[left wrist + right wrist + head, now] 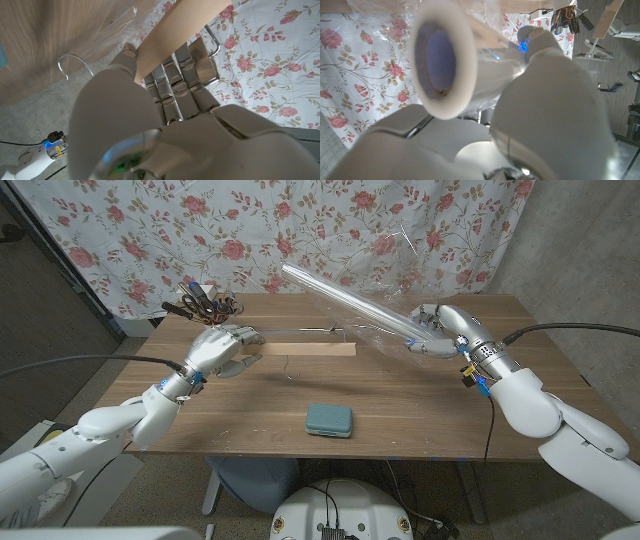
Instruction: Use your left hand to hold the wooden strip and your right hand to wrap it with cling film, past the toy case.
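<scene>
The left hand [222, 350] grips the strip [305, 349]; the right hand [436, 332] grips the film roll [352, 301], upper middle. The stretched film [375, 335] may tear or pull the strip loose.

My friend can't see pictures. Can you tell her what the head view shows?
The robot's left hand holds one end of a wooden strip over a wooden table, while its right hand holds a raised roll of cling film. A small teal toy case lies near the front edge.
</scene>
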Motion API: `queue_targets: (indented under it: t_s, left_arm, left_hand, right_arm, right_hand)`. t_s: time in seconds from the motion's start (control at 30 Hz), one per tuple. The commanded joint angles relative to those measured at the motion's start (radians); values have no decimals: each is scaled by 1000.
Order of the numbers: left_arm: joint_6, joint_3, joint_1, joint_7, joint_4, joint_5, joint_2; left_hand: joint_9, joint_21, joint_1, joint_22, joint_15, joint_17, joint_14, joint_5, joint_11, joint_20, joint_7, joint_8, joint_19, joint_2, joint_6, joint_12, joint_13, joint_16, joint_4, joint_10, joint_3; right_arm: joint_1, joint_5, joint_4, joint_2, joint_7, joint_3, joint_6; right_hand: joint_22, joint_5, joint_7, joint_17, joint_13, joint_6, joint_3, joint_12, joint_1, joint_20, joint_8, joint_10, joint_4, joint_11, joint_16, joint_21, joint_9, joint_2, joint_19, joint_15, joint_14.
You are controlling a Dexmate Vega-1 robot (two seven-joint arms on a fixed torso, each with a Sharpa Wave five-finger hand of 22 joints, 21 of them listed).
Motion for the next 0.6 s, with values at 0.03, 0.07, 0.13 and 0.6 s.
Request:
queue_targets:
  t_s: [0.03,0.07,0.13,0.6]
  left_arm:
    - [7,44,-31,-15,-3,-14,30]
    - [6,45,-34,-18,-3,-15,31]
    - [3,49,-41,-21,-3,-16,32]
    - [-33,84,-101,-55,6,-1,28]
  left_hand:
    - [5,7,17,4,-110,2,110,6,-54,0,-71,82,-3,23,74,26,2,8,-1,49,71]
    - [4,7,17,4,-110,2,109,6,-54,0,-72,83,-3,24,75,27,5,8,0,47,71]
    - [4,7,18,4,-110,2,110,6,-54,0,-71,83,-4,23,74,27,2,9,-1,49,71]
    - [3,8,17,4,-111,-1,107,5,-56,0,-73,86,-7,25,71,32,-2,8,1,45,69]
  right_arm:
    - [11,17,-17,-11,24,4,13]
    - [8,14,-21,-12,24,6,18]
    - [3,2,-32,-16,26,10,15]
    - [5,10,-62,-14,67,5,38]
  right_hand:
    - [2,-9,-8,2,21,1,110,401,158,-81,5,256,-13,-247,308,8,-2,169,29,-235,222]
    - [-1,-10,-7,2,21,0,110,401,158,-81,5,256,-13,-247,308,5,-1,169,25,-235,222]
    - [0,-12,-10,2,21,2,110,401,158,-81,6,256,-14,-247,309,8,-2,169,27,-235,221]
    - [-11,-26,-11,2,21,1,111,401,157,-81,7,256,-14,-247,317,6,-4,172,21,-235,217]
